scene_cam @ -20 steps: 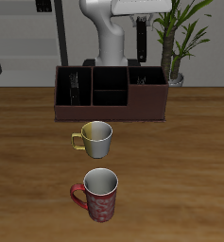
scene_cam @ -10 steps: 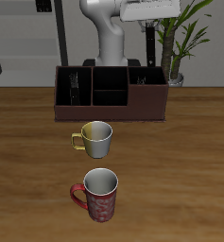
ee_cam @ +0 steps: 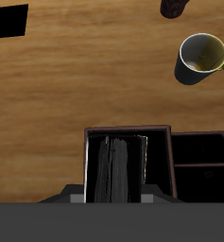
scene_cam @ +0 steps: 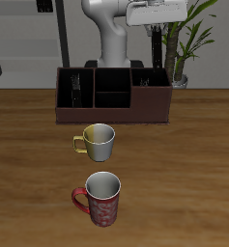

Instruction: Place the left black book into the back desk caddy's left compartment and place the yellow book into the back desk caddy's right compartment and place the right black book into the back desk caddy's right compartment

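while the gripper (scene_cam: pixel 160 43) hangs above the back desk caddy (scene_cam: pixel 113 96) at the frame's upper right, a dark book stands in the left compartment (ee_cam: pixel 115 170); whether its fingers are parted is unclear.

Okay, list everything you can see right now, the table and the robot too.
Long reddish-brown desk caddy: one, at the table's back.
Black book with pale pages: at least one, upright in the caddy's end compartment below the gripper.
Dark upright books: count unclear, in the opposite end compartment.
Yellowish-white mug: one, before the caddy.
Red patterned mug: one, nearer the front edge.
Green potted plant: one, behind the caddy.
Wooden table: one, brown.
White robot arm: one.
Gripper: one; jaws unclear.
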Tool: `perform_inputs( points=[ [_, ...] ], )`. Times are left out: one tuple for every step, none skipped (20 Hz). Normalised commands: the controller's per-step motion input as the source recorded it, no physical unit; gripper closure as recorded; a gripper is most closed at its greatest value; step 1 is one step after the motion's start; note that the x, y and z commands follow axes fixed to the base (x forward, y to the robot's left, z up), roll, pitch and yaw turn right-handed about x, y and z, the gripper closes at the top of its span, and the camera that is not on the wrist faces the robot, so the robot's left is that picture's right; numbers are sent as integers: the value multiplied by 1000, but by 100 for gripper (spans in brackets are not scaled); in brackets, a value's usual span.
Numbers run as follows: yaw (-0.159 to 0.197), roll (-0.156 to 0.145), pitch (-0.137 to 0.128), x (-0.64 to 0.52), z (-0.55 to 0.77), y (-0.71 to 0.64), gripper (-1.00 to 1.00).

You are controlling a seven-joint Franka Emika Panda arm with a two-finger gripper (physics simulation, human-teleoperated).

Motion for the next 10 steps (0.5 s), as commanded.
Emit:
perform_inputs(
  points=[
    [-11,6,23,24,-81,-56,100],
    [20,-22,-10,-13,-57,-7,100],
    [54,22,12,-50,-110,97,100],
    [-1,2,21,51,-77,-24,100],
    [20,10,7,-12,-71,50,100],
    [26,4,-1,38,-112,-22,100],
    [19,12,53,78,-236,116,100],
    [63,18,1,2,-251,2,100],
    [21,-19,36,98,-229,-44,100],
    [-30,18,43,24,-169,21,100]
  ],
)
